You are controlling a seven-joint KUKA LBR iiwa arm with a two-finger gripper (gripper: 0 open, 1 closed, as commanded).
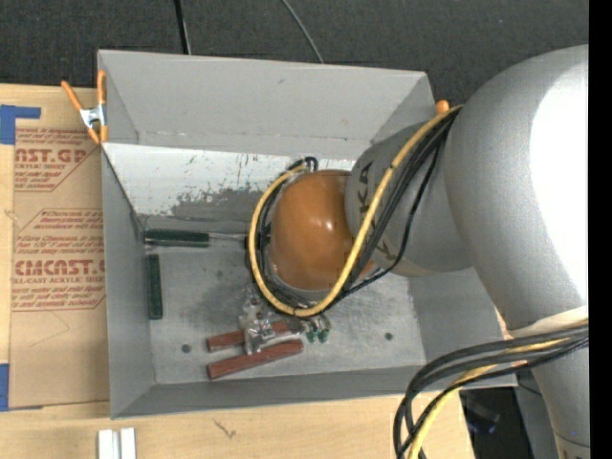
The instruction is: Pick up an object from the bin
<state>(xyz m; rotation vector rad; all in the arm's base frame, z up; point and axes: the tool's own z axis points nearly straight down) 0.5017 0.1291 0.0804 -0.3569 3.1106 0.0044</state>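
My gripper (256,326) is low in the bin's front middle, under the orange dome on the wrist. It is right at two reddish-brown flat bars: the shorter bar (228,340) pokes out to its left, and the longer bar (254,358) lies just in front of it, slanting. Whether either bar is in its grip I cannot tell. A small green piece (316,332) sits just to the right of the gripper.
Two dark green sticks lie at the bin's left: one (177,239) runs crosswise near the back wall, the other (153,287) lies lengthwise along the left wall. The arm and its cables cover the bin's right half.
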